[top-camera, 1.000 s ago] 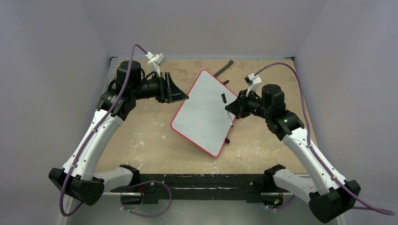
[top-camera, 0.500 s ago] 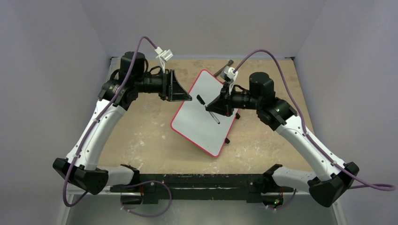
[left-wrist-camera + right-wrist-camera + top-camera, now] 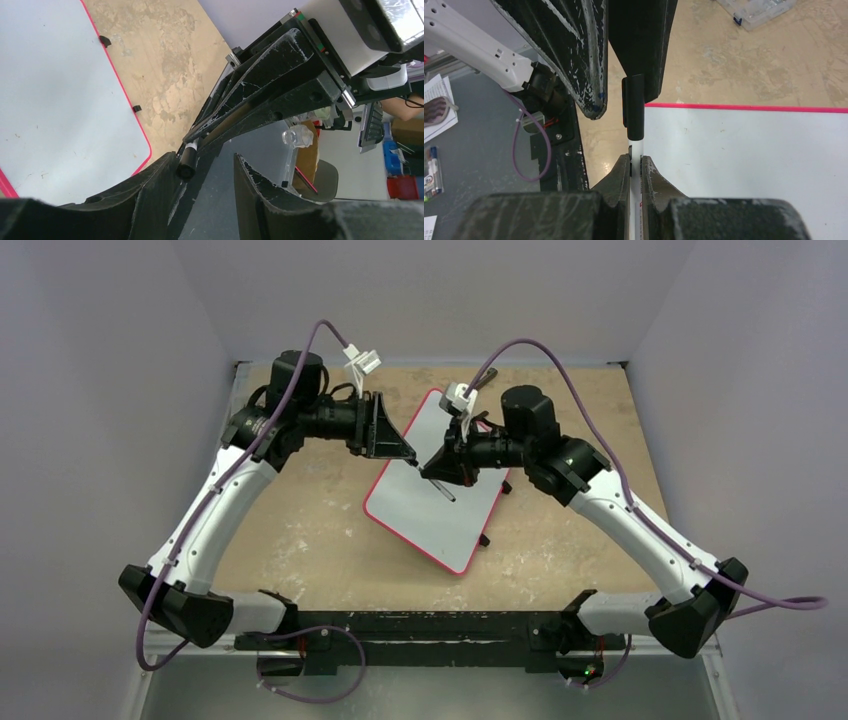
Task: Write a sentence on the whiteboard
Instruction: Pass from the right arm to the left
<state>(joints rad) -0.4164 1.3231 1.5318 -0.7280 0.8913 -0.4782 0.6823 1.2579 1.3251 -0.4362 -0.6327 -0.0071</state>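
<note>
- Whiteboard (image 3: 440, 520): flat, glossy white, red-rimmed, with rounded corners; lies skewed mid-table (image 3: 320, 540), unwritten.
- Marker (image 3: 634, 145): white barrel, matte black cap (image 3: 634, 107); just carried in to the board's far-left edge.
- Right gripper (image 3: 635, 162): clamped on the barrel.
- Left gripper (image 3: 206, 165): has closed in, jaws apart around the cap; uncapping likely follows.

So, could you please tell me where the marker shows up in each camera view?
Top external: the marker at centre, over the whiteboard.
Left wrist: lower centre, its black end showing.
Right wrist: centre, running vertically.
Shared landmark: the whiteboard's red rim.
</note>
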